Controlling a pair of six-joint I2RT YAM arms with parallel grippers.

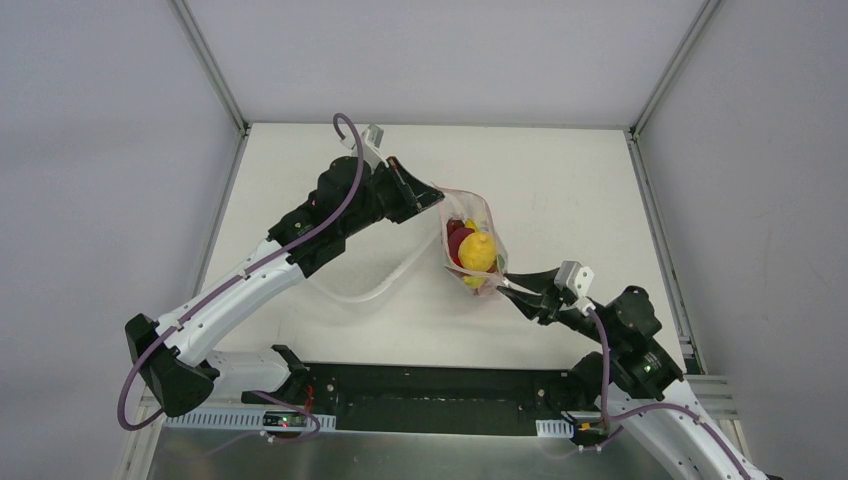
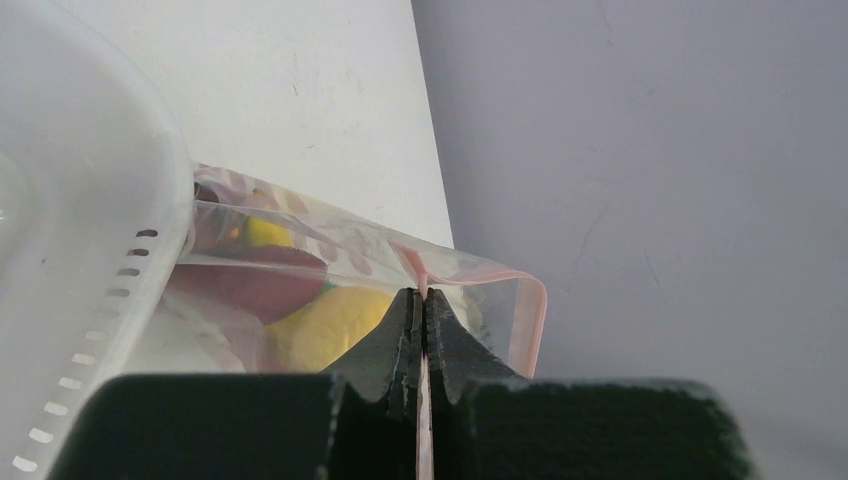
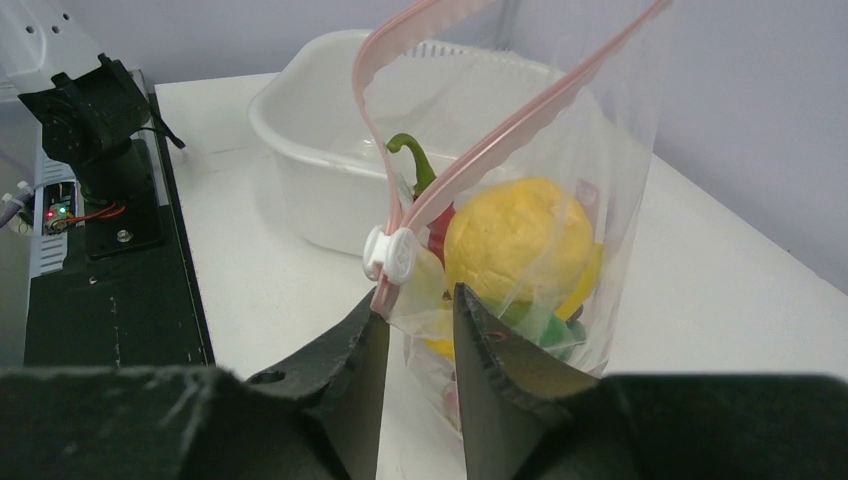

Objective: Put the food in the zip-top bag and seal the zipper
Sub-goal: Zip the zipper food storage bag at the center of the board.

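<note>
The zip-top bag hangs stretched between the two arms, a little right of the centre of the surface. The food is already inside: the round yellow fruit and the green chili show through the plastic. The left claw is fully closed on the zipper at the bag's 11 o'clock end. The right claw, at the 5 o'clock end, stands partly open astride the bag's edge and grips nothing yet (the white slider sits just above one finger, not between the two).

The mouth gapes with its two pink strips well apart, so sealing is not done. I judge three risks:
- The right claw may pinch film below the slider, miss it, and drag the bag instead of running the zipper.
- A hard pull could slip the strip from the left claw and spill the food.
- The white tub close by could snag the bag.

No brand, label or legible writing shows anywhere.
</note>
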